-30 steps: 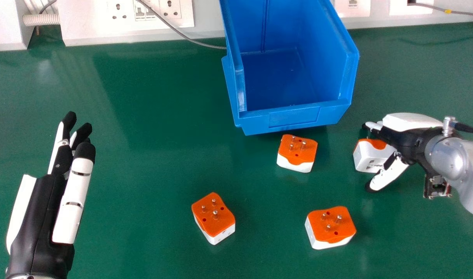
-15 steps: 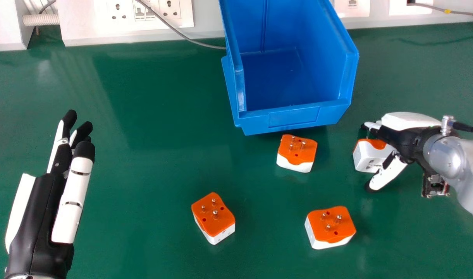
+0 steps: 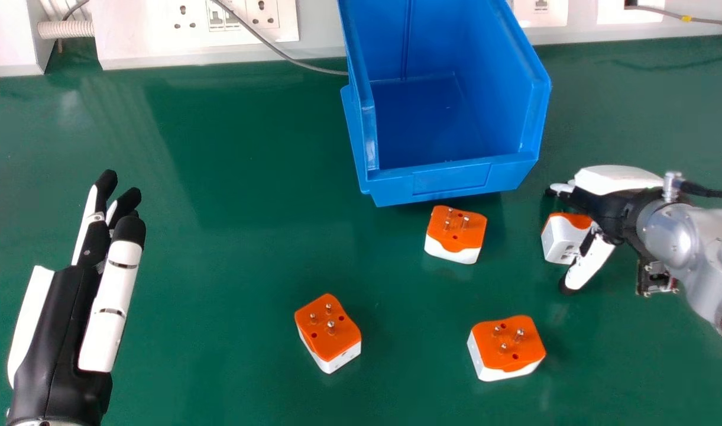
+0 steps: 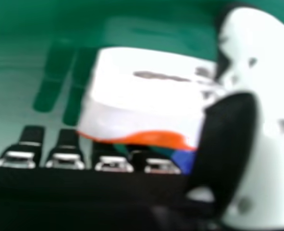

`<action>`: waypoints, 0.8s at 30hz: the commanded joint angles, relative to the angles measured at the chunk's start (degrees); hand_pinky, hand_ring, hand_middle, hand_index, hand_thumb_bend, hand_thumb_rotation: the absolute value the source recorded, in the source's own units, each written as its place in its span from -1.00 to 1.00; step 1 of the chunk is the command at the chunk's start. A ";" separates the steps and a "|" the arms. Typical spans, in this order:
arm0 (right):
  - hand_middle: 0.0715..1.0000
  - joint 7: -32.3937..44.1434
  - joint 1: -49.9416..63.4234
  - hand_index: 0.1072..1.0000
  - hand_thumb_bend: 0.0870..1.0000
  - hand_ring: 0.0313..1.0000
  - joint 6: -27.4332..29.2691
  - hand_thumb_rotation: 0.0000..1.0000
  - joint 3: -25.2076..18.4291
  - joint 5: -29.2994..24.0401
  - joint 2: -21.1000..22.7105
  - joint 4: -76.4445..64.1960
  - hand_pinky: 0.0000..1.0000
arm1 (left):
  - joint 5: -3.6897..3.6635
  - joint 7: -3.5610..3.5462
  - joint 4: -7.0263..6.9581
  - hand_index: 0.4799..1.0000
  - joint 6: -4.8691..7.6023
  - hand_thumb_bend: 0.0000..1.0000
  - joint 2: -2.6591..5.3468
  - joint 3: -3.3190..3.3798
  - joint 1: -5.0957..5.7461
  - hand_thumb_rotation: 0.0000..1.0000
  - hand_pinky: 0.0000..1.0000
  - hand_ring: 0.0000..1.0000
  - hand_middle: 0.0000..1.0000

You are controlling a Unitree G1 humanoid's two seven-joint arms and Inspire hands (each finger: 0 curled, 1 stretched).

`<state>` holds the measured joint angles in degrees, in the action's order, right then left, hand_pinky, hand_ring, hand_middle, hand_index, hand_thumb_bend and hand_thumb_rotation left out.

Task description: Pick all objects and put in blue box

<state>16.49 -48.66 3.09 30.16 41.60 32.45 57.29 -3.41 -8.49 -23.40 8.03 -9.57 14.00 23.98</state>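
Note:
My right hand is low over the table at the right, palm down and open, its fingers and thumb on either side of a white-and-orange plug adapter. In the right hand view this adapter lies between the fingers and the thumb of my right hand. Three more adapters rest pins up: one just in front of the blue box, one nearer the middle, one at the lower right. On the left, my left hand is held open and holds nothing.
White trunking with sockets runs along the back edge of the green table. A grey cable trails down from it to behind the blue box. Another cable lies at the back right.
My right hand has shifted slightly left over the adapter, its fingers keeping much the same shape. My left hand has stayed almost still.

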 commanded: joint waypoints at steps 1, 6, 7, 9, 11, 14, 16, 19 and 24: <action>0.93 -1.29 -1.01 0.85 -0.05 0.91 -0.61 -0.75 0.32 1.40 1.16 -0.53 0.84 | 0.03 0.42 -1.59 0.98 0.16 0.07 -0.11 0.48 0.44 1.00 0.88 0.94 0.94; 0.87 -2.47 -0.91 0.78 -0.04 0.88 -0.13 -0.89 0.79 1.44 1.24 -0.04 0.77 | 0.15 0.45 -1.57 0.98 0.29 0.08 -0.10 0.52 0.55 1.00 0.88 0.94 0.94; 0.87 -2.88 -0.93 0.77 -0.04 0.87 0.10 -0.91 0.95 1.53 1.27 0.14 0.76 | 0.16 0.44 -1.55 0.98 0.31 0.08 -0.10 0.51 0.55 1.00 0.88 0.94 0.94; 0.83 -3.41 -1.01 0.73 -0.05 0.85 0.36 -0.96 1.22 1.59 1.29 0.44 0.71 | 0.17 0.44 -1.52 0.98 0.32 0.08 -0.11 0.49 0.54 1.00 0.88 0.94 0.94; 0.82 -3.87 -1.04 0.72 -0.06 0.83 0.47 -0.97 1.40 1.62 1.34 0.54 0.68 | 0.12 0.41 -1.57 0.98 0.32 0.08 -0.12 0.52 0.59 1.00 0.88 0.94 0.94; 0.79 -6.64 -0.87 0.68 -0.06 0.77 1.34 -0.98 1.81 2.18 1.30 1.22 0.56 | 0.12 0.44 -1.94 0.98 0.16 0.08 -0.07 0.46 0.71 1.00 0.88 0.94 0.94; 0.70 -7.94 -0.97 0.62 -0.07 0.50 1.77 -0.99 2.02 2.70 1.16 1.87 0.29 | 0.19 0.47 -1.90 0.98 0.16 0.08 -0.09 0.40 0.61 1.00 0.88 0.94 0.94; 0.54 -8.59 -1.54 0.60 -0.06 0.37 1.84 -0.99 2.56 3.38 0.96 2.77 0.12 | 0.17 0.42 -1.68 0.98 0.32 0.08 -0.16 0.47 0.53 1.00 0.88 0.94 0.94; 0.24 -8.40 -2.02 0.52 -0.08 0.15 1.17 -1.00 2.26 3.61 0.90 2.55 -0.12 | 0.05 0.33 -1.74 0.98 0.17 0.08 -0.26 0.51 0.45 1.00 0.87 0.94 0.94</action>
<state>7.73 -49.76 4.94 32.51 44.99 32.41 59.57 -3.36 -8.48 -23.75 8.00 -9.55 14.00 24.43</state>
